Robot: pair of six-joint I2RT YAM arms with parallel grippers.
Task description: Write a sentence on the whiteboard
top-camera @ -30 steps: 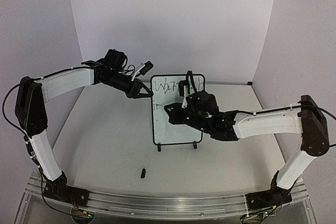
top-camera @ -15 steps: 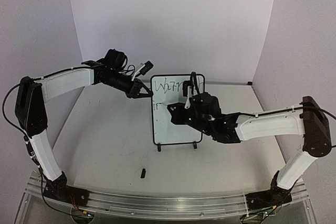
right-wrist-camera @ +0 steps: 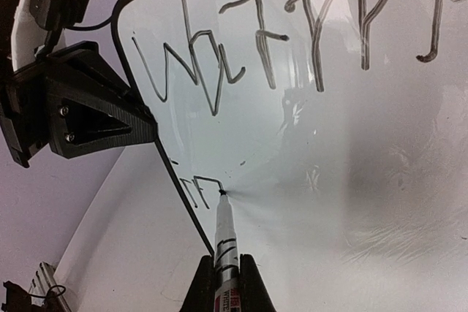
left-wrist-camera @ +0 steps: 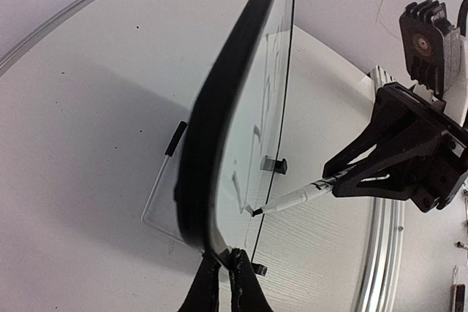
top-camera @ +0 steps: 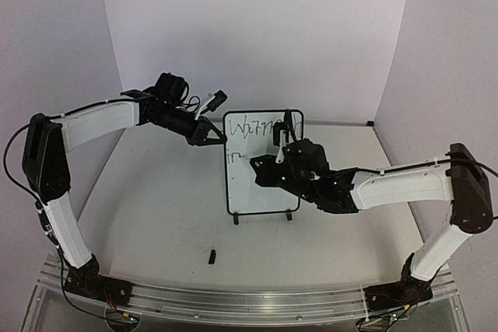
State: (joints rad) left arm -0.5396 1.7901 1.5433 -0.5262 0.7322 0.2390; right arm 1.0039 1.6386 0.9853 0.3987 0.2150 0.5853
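The whiteboard (top-camera: pixel 250 192) stands upright on two black feet at mid-table. My left gripper (top-camera: pixel 212 137) is shut on its upper left frame edge; in the left wrist view the jaws (left-wrist-camera: pixel 224 277) pinch the black frame (left-wrist-camera: pixel 219 107). My right gripper (top-camera: pixel 264 164) is shut on a white marker (right-wrist-camera: pixel 224 235) whose tip touches the board. The sentence (right-wrist-camera: pixel 292 34) has a top line reading roughly "Warm" and a few strokes of a second line (right-wrist-camera: pixel 197 188) beside the tip. The marker also shows in the left wrist view (left-wrist-camera: pixel 292 198).
A small black marker cap (top-camera: pixel 212 255) lies on the table in front of the board. The back wall and side walls close in the table. The right arm's forearm (top-camera: pixel 397 184) reaches across the right half of the table.
My right gripper has shifted slightly right and down across the board with the marker, and the second-line strokes have grown a little. The left arm has not moved.
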